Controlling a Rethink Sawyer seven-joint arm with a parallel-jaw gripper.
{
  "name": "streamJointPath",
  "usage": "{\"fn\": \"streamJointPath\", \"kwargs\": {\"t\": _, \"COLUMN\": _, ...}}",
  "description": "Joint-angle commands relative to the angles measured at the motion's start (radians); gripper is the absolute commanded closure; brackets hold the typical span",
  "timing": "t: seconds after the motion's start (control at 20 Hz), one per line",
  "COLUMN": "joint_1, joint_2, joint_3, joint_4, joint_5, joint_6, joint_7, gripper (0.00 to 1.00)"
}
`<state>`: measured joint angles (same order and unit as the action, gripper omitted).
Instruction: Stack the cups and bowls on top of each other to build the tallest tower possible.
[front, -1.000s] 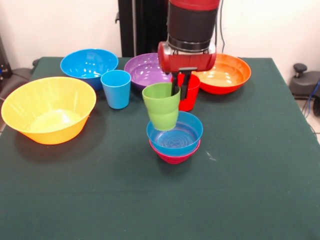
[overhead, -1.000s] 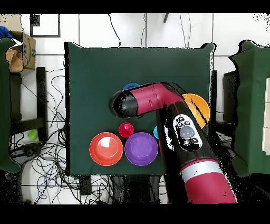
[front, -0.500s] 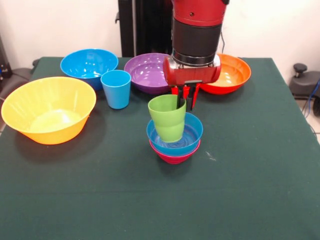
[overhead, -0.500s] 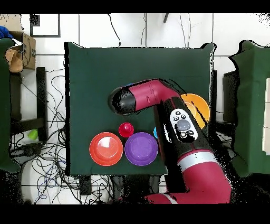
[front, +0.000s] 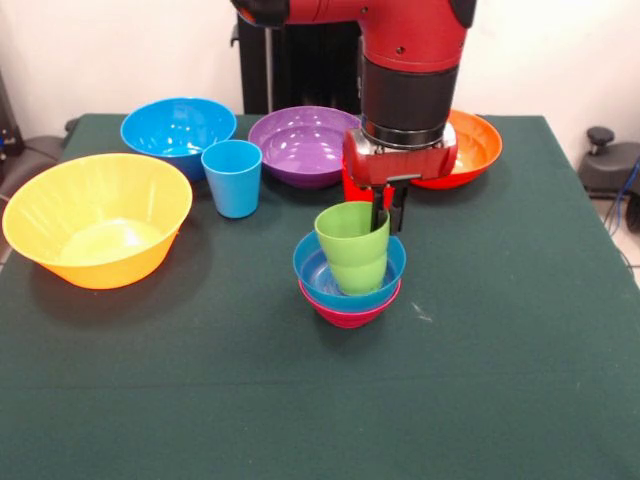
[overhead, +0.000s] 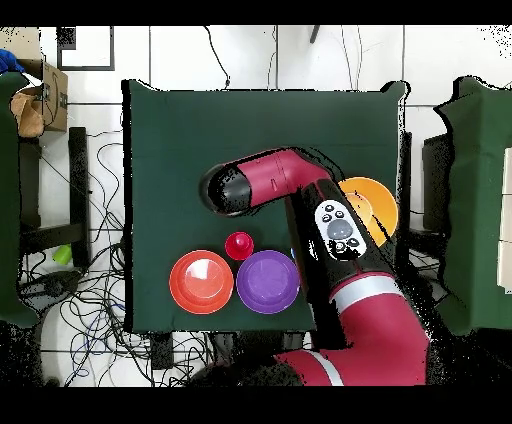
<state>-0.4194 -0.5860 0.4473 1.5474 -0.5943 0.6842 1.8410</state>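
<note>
Right now the end effector (front: 385, 215) is pinching the rim of the lime green cup (front: 354, 247), which sits tilted inside the small blue bowl (front: 349, 272), itself nested in the small magenta bowl (front: 348, 309) at mid-worktop (front: 300, 400). No writing is readable anywhere. Glossy ware rings it: light blue cup (front: 232, 177), purple bowl (front: 300, 143), large blue bowl (front: 178, 132), red-orange bowl (front: 470, 148), and, well apart, the yellow-orange bowl (front: 97, 219).
</note>
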Motion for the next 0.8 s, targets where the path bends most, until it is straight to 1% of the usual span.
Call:
{"fn": "streamJointPath", "kwargs": {"t": 0.05, "joint_1": 0.027, "joint_2": 0.044, "joint_3": 0.050, "joint_4": -0.061, "joint_5": -0.073, "joint_6": 0.133, "joint_7": -0.261, "gripper": 1.00}}
{"fn": "streamJointPath", "kwargs": {"t": 0.3, "joint_1": 0.023, "joint_2": 0.043, "joint_3": 0.045, "joint_4": -0.055, "joint_5": -0.085, "joint_6": 0.148, "joint_7": -0.275, "gripper": 1.00}}
{"fn": "streamJointPath", "kwargs": {"t": 0.6, "joint_1": 0.019, "joint_2": 0.034, "joint_3": 0.046, "joint_4": -0.052, "joint_5": -0.084, "joint_6": 0.206, "joint_7": -0.295, "gripper": 1.00}}
{"fn": "streamJointPath", "kwargs": {"t": 0.8, "joint_1": 0.014, "joint_2": 0.039, "joint_3": 0.043, "joint_4": -0.054, "joint_5": -0.101, "joint_6": 0.204, "joint_7": -0.304, "gripper": 1.00}}
